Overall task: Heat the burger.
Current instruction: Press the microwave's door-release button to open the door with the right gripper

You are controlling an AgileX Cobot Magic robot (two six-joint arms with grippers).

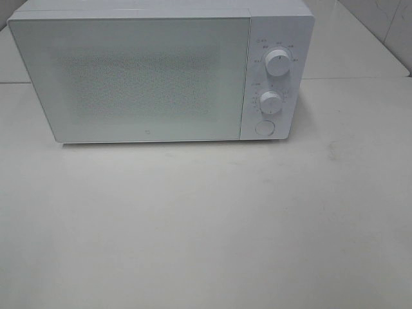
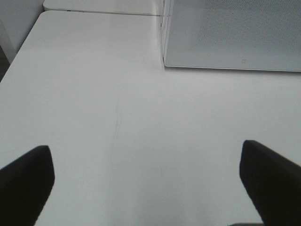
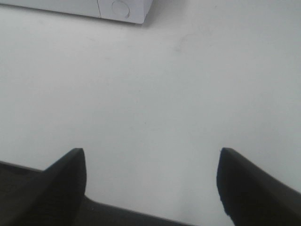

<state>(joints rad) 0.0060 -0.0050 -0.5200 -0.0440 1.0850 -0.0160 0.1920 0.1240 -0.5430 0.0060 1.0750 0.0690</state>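
One microwave oven [image 1: 161, 71], high view: white, at the back of a white table [image 1: 206, 232], front towards the camera.
High view, door [image 1: 129, 77]: shut, flush with the control panel; pale dotted pane, nothing readable behind.
High view, controls: upper knob [image 1: 278, 63] above lower knob [image 1: 271, 101], round button [image 1: 264, 127] beneath both, all at the oven's right end.
Left wrist view, left gripper [image 2: 146, 157]: spread as wide as can be, holding nothing, dark fingers [image 2: 28, 181] far apart above bare table [image 2: 84, 84].
Left wrist view, microwave oven [image 2: 235, 37]: lower front corner ahead of the gripper, well apart from the fingers.
Left wrist view, scratch [image 2: 115, 127]: thin faint line on the tabletop ahead of the gripper.
Right wrist view, right gripper [image 3: 151, 157]: parted wide, gripping nothing, fingers [image 3: 244, 183] spread over bare table [image 3: 150, 84].
Right wrist view, round button [image 3: 120, 8]: on the near corner of the microwave oven [image 3: 70, 7], well apart from the gripper.
All three views, burger: cannot tell where; not to be made out on the table or through the door.
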